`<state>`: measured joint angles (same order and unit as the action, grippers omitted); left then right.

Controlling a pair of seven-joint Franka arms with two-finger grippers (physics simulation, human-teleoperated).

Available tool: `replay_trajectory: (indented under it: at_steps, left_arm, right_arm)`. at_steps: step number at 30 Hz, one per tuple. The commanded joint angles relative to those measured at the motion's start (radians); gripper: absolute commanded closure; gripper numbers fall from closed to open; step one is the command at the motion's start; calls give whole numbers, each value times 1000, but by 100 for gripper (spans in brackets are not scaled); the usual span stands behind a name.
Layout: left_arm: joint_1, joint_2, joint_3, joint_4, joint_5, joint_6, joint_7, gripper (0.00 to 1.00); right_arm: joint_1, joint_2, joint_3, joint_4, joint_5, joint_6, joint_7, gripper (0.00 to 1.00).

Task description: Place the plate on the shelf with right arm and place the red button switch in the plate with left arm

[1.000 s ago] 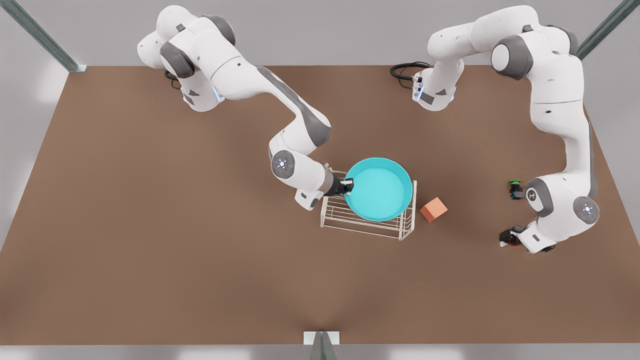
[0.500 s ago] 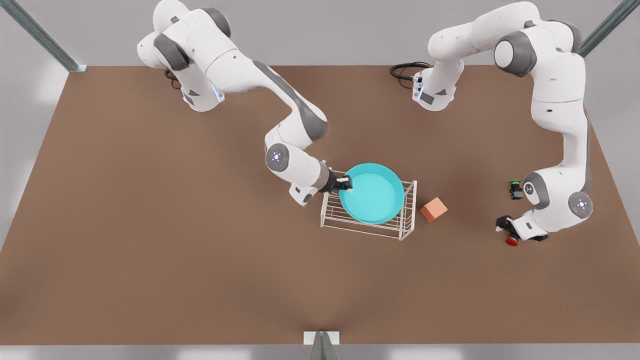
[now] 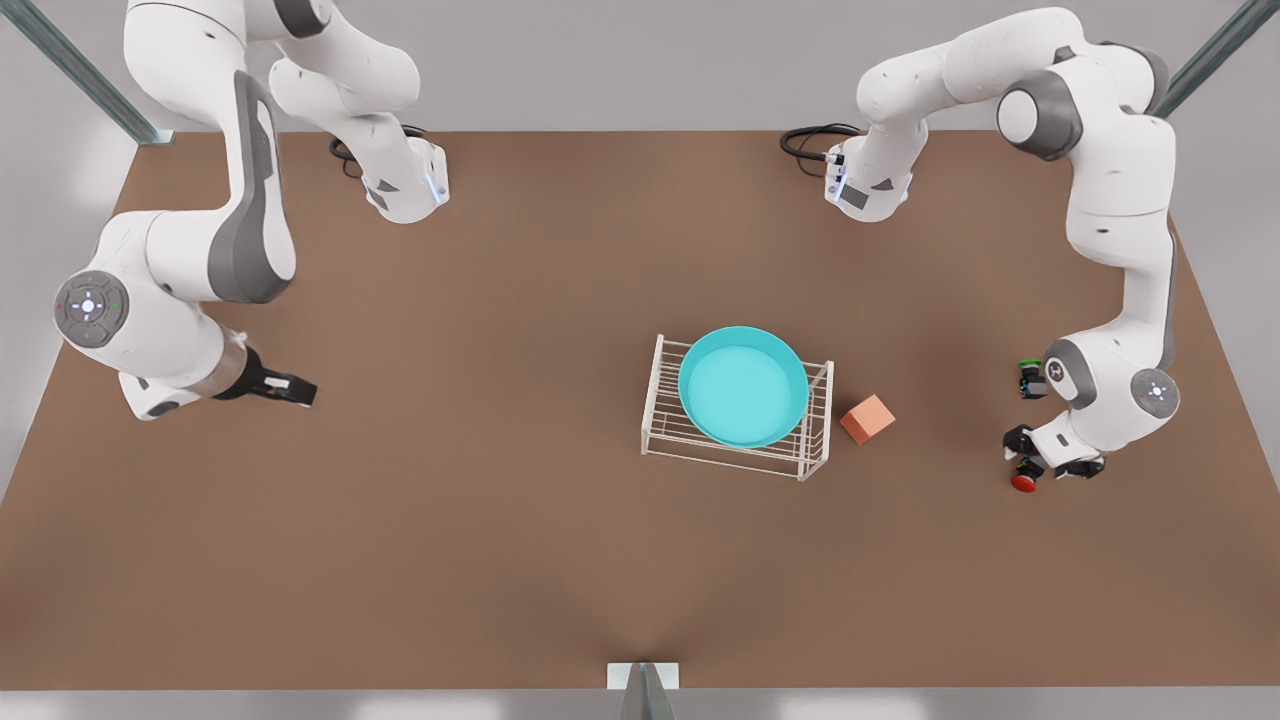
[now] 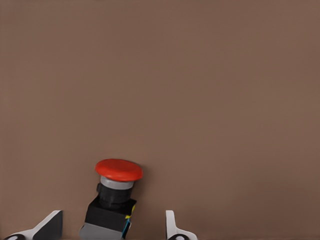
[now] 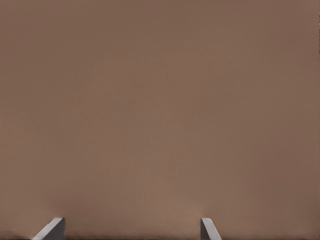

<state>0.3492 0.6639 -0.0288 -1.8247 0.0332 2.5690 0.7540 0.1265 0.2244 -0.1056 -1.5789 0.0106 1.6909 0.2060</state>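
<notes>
With the left claw [image 3: 1022, 462] spread wide around the red switch [image 4: 113, 200], which sits off-centre between its fingers, closing could tip it over, while the right claw [image 3: 296, 390] waits open, far from the plate [image 3: 743, 385] on the rack [image 3: 815, 440].

Setting: a simulated robot test cell, not a lived-in room. Evidence: a bare brown table [image 3: 400, 520] carries two white arms bolted at its far edge, black cables [image 3: 805, 140] coiled by one base, grey metal frame struts [image 3: 80, 70] at the corners, and blank grey walls beyond.
</notes>
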Motion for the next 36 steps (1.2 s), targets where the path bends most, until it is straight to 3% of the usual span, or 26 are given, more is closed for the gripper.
replay_trajectory:
  at_steps: [1,7,9,11,13,22,25,32,36]
  left_arm:
    - [2,11,0,1,2,63,168,0]
    - [11,19,0,-1,2,76,182,1]
    - [13,19,0,-1,2,76,180,31]
    - [11,19,0,-1,2,74,179,53]
    - [10,17,0,-1,1,74,168,58]
    - [-9,-6,-3,88,1,-59,96,58]
    - [-116,-41,-2,249,4,-358,-68,58]
    - [-447,-86,-14,401,-4,-633,-700,58]
    - [-477,-144,-209,395,-9,-734,-1065,58]
  right_arm:
    - [1,1,1,-3,-8,-36,-347,0]
    - [5,15,4,-1,-12,-37,-350,0]
    - [5,18,4,-1,-14,-37,-350,0]
    - [5,19,4,-1,-14,-37,-350,0]
    - [5,19,6,-1,-15,-37,-350,0]
    - [5,21,6,2,-15,-37,-350,0]
    - [5,21,6,3,-15,-37,-349,0]
    - [2,21,6,25,-9,-42,-346,0]
    - [4,24,6,25,-9,-42,-347,0]
